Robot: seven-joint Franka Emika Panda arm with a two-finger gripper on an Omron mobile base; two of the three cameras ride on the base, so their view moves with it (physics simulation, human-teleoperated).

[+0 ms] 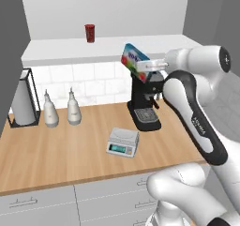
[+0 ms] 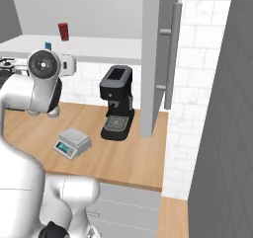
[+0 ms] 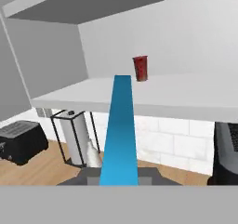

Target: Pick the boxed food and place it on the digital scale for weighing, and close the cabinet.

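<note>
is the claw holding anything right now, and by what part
Yes: the claw is shut on the boxed food, gripping one narrow end, with the box tilted in the air to the left of the coffee machine.

1. The arm [image 1: 197, 122] is built of glossy white, rounded link shells.
2. Dark grey to black bands sit at the joints, one running long along a link's side.
3. A round dark cap with a small centre mark closes a joint end.
4. The base housing is bulbous and white.

In the hand view, the boxed food [image 3: 120, 130] does not hide the fingers.
</note>
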